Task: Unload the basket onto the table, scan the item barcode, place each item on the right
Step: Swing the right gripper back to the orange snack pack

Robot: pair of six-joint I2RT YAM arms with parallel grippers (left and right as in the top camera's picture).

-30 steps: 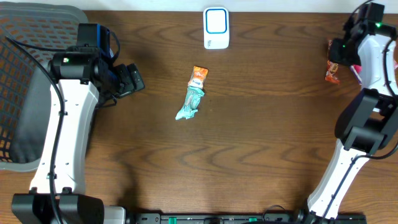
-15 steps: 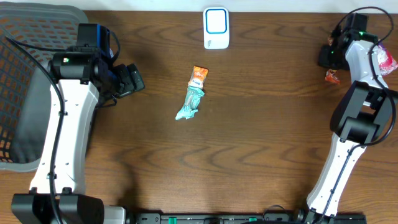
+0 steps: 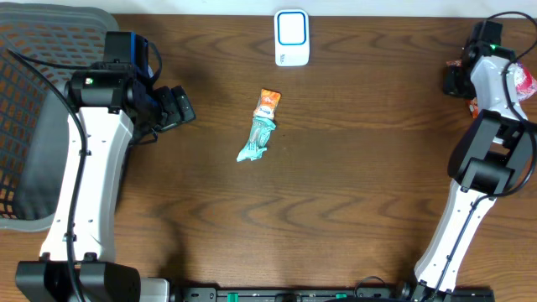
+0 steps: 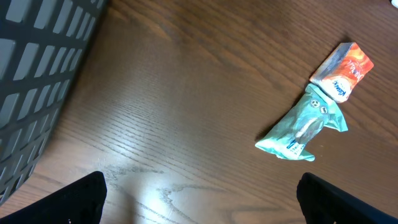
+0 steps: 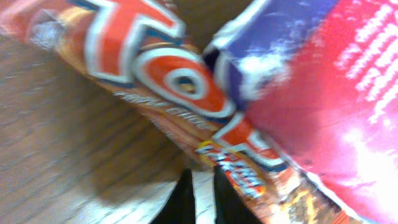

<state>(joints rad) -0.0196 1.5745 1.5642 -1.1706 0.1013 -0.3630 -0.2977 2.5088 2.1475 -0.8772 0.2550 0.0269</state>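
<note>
At the table's middle lie an orange packet (image 3: pixel 268 102) (image 4: pixel 345 70) and a crumpled teal packet (image 3: pixel 255 141) (image 4: pixel 305 124). The white scanner (image 3: pixel 291 38) stands at the back centre. My left gripper (image 3: pixel 179 106) (image 4: pixel 200 211) is open and empty, left of those two packets. At the far right, my right gripper (image 3: pixel 456 80) (image 5: pixel 200 194) is shut with only a sliver of table between its tips. It points down just beside another orange packet (image 5: pixel 168 74) (image 3: pixel 472 106). A red and blue packet (image 5: pixel 336 81) (image 3: pixel 523 81) overlaps that one.
A dark mesh basket (image 3: pixel 33 101) (image 4: pixel 37 68) fills the left edge of the table. The right arm's white links (image 3: pixel 487 168) run along the right side.
The right gripper has shifted about at the far right, and the orange packet beside it now lies farther right. The left arm and middle packets have not moved.
</note>
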